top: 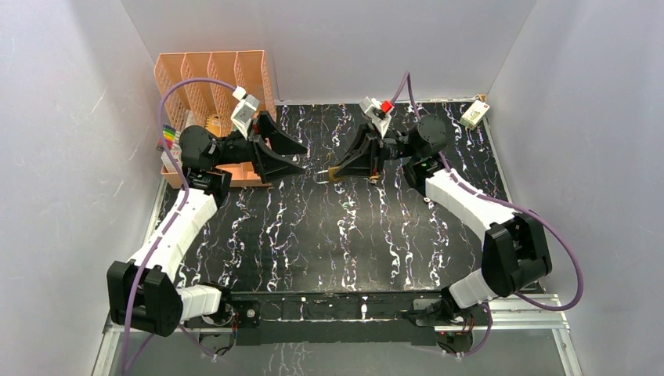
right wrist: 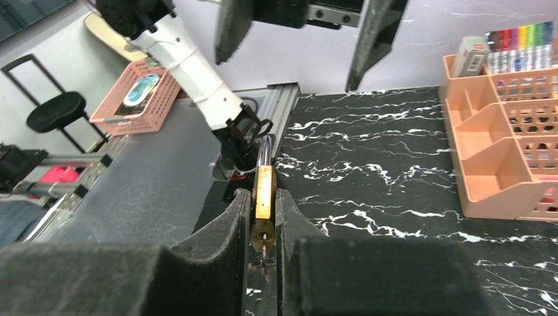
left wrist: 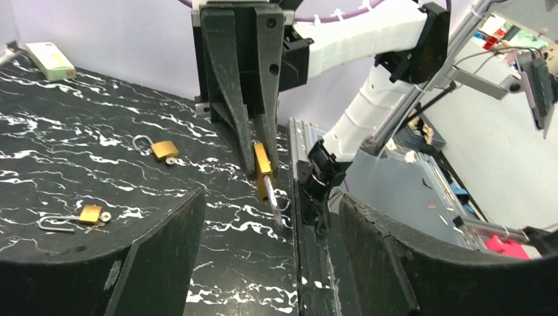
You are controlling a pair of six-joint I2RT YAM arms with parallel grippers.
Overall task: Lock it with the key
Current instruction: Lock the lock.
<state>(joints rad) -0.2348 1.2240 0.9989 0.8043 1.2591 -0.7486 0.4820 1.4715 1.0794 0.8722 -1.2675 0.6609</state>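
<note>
My right gripper is shut on a brass padlock and holds it above the middle of the black marbled table. In the right wrist view a small key sits in the keyhole at the near end of the padlock. In the left wrist view the padlock hangs from the right fingers with its silver shackle sticking out, seemingly open. My left gripper is open and empty. It faces the padlock from the left, a short gap away, and its jaws stand wide apart.
Two more brass padlocks lie on the table beyond the right gripper. An orange desk organiser stands at the back left, behind the left arm. A small white box lies at the back right corner.
</note>
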